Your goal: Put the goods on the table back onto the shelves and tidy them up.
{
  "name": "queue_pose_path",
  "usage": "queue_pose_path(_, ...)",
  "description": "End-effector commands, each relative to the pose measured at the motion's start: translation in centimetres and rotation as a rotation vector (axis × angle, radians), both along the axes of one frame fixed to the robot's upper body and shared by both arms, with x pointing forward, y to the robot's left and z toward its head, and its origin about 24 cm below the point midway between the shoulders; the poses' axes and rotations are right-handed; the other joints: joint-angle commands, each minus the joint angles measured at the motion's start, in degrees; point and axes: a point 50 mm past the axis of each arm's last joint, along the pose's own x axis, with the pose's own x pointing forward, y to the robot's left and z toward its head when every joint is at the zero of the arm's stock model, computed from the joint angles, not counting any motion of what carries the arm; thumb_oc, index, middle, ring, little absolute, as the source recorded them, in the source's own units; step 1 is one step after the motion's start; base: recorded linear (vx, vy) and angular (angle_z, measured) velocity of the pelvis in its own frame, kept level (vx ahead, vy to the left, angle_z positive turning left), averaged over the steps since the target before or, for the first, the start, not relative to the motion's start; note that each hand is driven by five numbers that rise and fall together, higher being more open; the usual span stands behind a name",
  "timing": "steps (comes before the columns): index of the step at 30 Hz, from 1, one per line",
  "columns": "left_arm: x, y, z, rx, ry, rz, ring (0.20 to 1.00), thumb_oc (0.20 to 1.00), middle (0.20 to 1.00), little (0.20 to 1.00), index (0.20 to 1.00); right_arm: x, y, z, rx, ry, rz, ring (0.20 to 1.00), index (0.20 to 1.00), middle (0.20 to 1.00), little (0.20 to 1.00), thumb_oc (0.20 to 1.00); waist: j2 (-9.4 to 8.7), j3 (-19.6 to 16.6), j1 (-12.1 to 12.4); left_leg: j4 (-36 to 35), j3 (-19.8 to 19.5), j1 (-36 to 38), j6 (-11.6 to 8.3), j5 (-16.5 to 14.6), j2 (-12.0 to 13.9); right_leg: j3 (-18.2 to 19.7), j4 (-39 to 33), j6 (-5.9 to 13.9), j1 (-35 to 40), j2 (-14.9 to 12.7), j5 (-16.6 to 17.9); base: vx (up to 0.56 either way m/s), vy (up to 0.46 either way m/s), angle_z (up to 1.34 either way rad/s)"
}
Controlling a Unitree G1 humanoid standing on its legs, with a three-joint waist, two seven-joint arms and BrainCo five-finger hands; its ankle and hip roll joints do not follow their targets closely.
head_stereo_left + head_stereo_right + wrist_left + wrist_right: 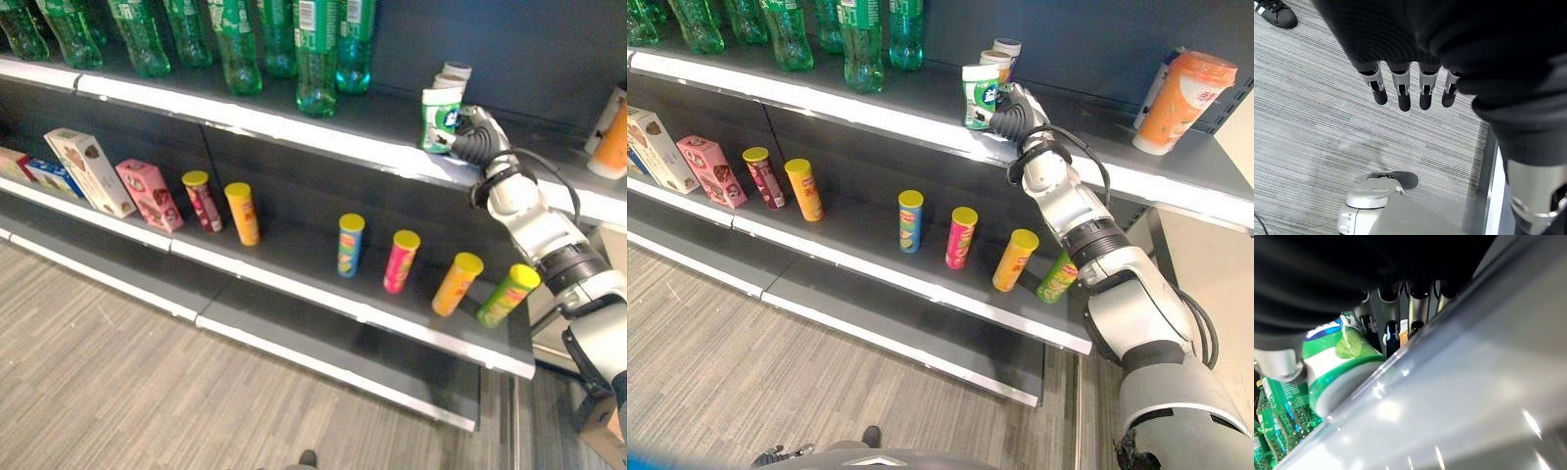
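Observation:
A green-and-white tub point(438, 119) stands upright near the front edge of the upper shelf point(294, 132). My right hand point(472, 135) is against its right side, and the right wrist view has the fingers point(1415, 308) and thumb curled round the tub point(1334, 364). Two similar white-lidded tubs point(453, 73) stand just behind it. My left hand point(1400, 88) hangs low over the grey floor, its fingers straight and holding nothing.
Green bottles point(315, 59) line the upper shelf to the left, and an orange cup point(1183, 98) leans at its right. Below, several snack cans point(401, 260) stand or lean, with boxes point(90, 171) further left. A person's shoe point(1276, 12) is on the floor.

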Motion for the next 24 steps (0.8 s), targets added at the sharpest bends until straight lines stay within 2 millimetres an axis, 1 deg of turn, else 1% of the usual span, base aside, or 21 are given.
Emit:
queue_pose_path(1, 0.73, 0.57, 0.1, 0.043, 0.028, -0.057, 1.0, 1.0, 1.0, 1.0, 1.0, 0.37, -0.49, 4.14, -0.005, -0.123, -0.046, 0.2, 0.2, 0.2, 0.2, 0.2, -0.23, 0.46, 1.24, 0.66, 4.68, 2.33, -1.9, -5.03, 1.36, -0.65, 1.04, 2.42, 2.16, -1.8, -4.41, 0.0, 0.0, 0.0)
queue_pose_path(18, 0.64, 0.71, 0.12, 0.051, 0.031, -0.051, 1.0, 1.0, 1.0, 1.0, 1.0, 0.51, -0.02, 3.49, 0.003, -0.106, -0.039, 0.2, 0.2, 0.2, 0.2, 0.2, -0.4, 0.6, 1.79, 0.66, 4.44, 2.45, -1.89, -5.22, 1.48, -1.16, 1.23, 2.48, 2.26, -1.87, -4.53, 0.0, 0.0, 0.0)
queue_pose_path(20, 0.67, 0.67, 0.11, 0.05, 0.031, -0.051, 1.0, 1.0, 1.0, 1.0, 1.0, 0.5, 0.08, 3.48, 0.013, -0.107, -0.034, 0.548, 0.548, 0.548, 0.548, 0.548, -0.4, 0.51, 1.67, 0.66, 4.44, 2.53, -1.85, -5.28, 1.45, -1.15, 1.29, 2.48, 2.3, -1.94, -4.52, 0.0, 0.0, 0.0)
queue_pose_path(21, 0.7, 0.69, 0.12, 0.051, 0.031, -0.051, 1.0, 1.0, 1.0, 1.0, 1.0, 0.48, 0.1, 3.51, 0.016, -0.109, -0.034, 0.934, 0.934, 0.934, 0.934, 0.934, -0.41, 0.49, 1.66, 0.66, 4.45, 2.57, -1.84, -5.31, 1.43, -1.08, 1.33, 2.47, 2.28, -1.94, -4.53, 0.0, 0.0, 0.0)
queue_pose_path(22, 0.71, 0.71, 0.13, 0.052, 0.031, -0.052, 1.0, 1.0, 1.0, 1.0, 1.0, 0.46, 0.13, 3.6, 0.018, -0.114, -0.032, 1.0, 1.0, 1.0, 1.0, 1.0, -0.42, 0.46, 1.62, 0.66, 4.52, 2.6, -1.83, -5.36, 1.42, -1.06, 1.31, 2.47, 2.28, -1.93, -4.53, 0.0, 0.0, 0.0)
queue_pose_path(24, 0.81, 0.71, 0.15, 0.053, 0.028, -0.053, 1.0, 1.0, 1.0, 1.0, 1.0, 0.45, 0.15, 3.6, 0.019, -0.116, -0.032, 1.0, 1.0, 1.0, 1.0, 1.0, -0.39, 0.43, 1.58, 0.66, 4.58, 2.66, -1.82, -5.43, 1.41, -1.04, 1.34, 2.49, 2.25, -1.95, -4.54, 0.0, 0.0, 0.0)
